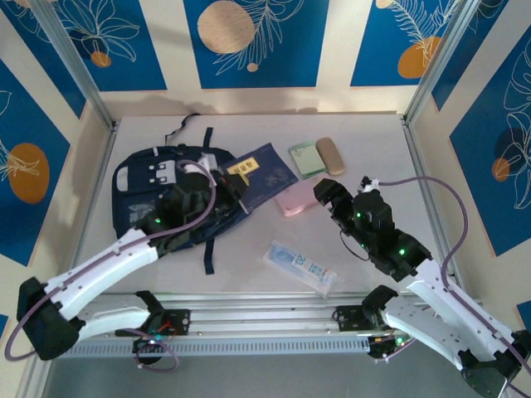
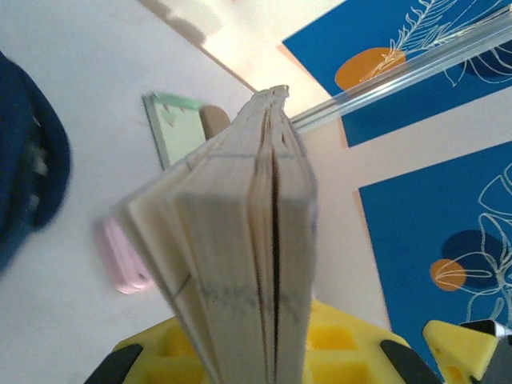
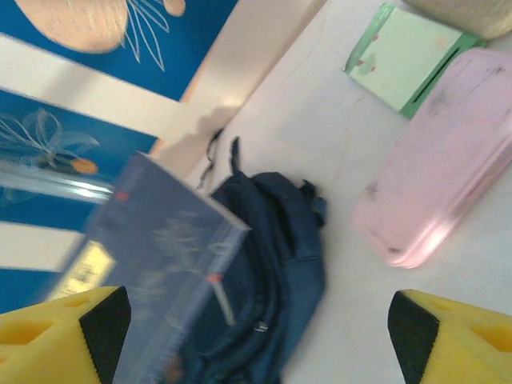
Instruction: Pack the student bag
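The navy student bag [image 1: 158,191] lies flat at the table's left, straps trailing toward the front. My left gripper [image 1: 226,197] hovers over the bag's right edge, shut on a blue book [image 1: 264,172] that sticks out to the right. In the left wrist view the book's [image 2: 248,264] cream page edges stand between the yellow fingers [image 2: 344,344] of that gripper [image 2: 256,348]. My right gripper [image 1: 330,199] is open and holds nothing, just right of the pink case [image 1: 294,201]. In the right wrist view the gripper [image 3: 256,344] faces the bag [image 3: 280,264] and the book [image 3: 152,264].
A green notepad [image 1: 307,157] and a tan case [image 1: 330,155] lie at the back centre. A clear plastic pouch [image 1: 300,267] lies near the front rail. The pink case [image 3: 440,176] and the notepad [image 3: 400,56] are to the right in the right wrist view.
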